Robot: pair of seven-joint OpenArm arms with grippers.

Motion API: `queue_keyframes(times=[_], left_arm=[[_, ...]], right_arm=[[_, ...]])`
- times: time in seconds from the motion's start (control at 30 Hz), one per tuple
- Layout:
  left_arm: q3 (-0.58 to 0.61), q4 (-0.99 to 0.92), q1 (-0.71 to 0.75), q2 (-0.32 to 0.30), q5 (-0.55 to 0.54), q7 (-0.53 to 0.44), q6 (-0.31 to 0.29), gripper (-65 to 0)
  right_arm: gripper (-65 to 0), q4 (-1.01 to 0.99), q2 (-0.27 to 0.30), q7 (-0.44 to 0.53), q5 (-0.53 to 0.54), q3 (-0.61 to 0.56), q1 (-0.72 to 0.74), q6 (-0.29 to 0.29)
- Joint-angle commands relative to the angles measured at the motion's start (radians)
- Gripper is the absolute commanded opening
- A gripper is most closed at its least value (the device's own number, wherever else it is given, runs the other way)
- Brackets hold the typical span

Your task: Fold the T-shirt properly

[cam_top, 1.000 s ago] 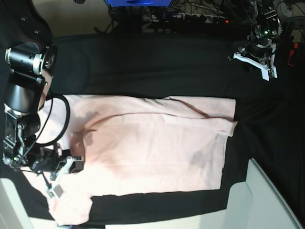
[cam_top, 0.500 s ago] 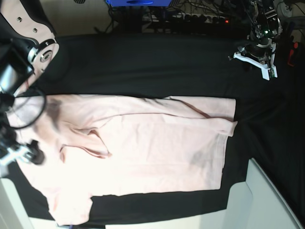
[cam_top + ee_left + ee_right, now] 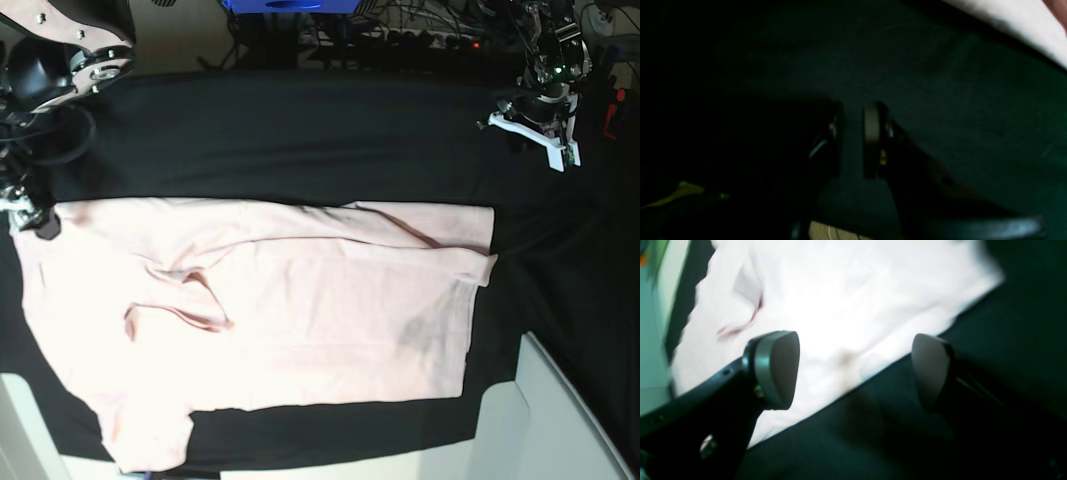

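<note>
Since a second ago the right gripper [image 3: 855,370] has let go and moved to the far left, jaws wide and empty, leaving the T-shirt [image 3: 300,320] spread mid-table with a creased collar needing smoothing, while the left gripper [image 3: 535,135], nearly clenched on nothing, waits far right.

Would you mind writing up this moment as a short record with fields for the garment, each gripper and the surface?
garment: T-shirt, pale pink, spread out flat, plain side up
folds: one sleeve folded in along the far edge; small raised crease near the collar end
surface: black table cloth
right gripper: open, empty, over the shirt's edge where it meets the cloth
left gripper: nearly shut with a narrow gap, nothing between the fingers, over bare cloth, away from the shirt
other: white bin at the table corner
</note>
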Motion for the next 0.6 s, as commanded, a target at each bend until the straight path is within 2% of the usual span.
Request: queue_keyframes(times=[0.0, 0.1, 0.37, 0.57], left_arm=[[-0.004, 0.019, 0.002, -0.013, -0.005, -0.018, -0.001, -55.6], [-0.01, 0.019, 0.009, -0.015, -0.005, -0.018, -0.001, -55.6], [-0.01, 0.019, 0.01, -0.022, -0.005, -0.018, -0.001, -55.6], [-0.01, 0.014, 0.01, -0.022, -0.005, -0.018, -0.001, -55.6]], right_arm=[[-16.2, -0.023, 0.028, 0.023, 0.036, 0.014, 0.008, 0.007], [-16.4, -0.112, 0.07, 0.05, 0.078, 0.04, 0.001, 0.007], [-16.4, -0.187, 0.114, 0.13, 0.082, 0.045, -0.011, 0.007], [-16.4, -0.342, 0.163, 0.191, 0.082, 0.045, 0.011, 0.007]])
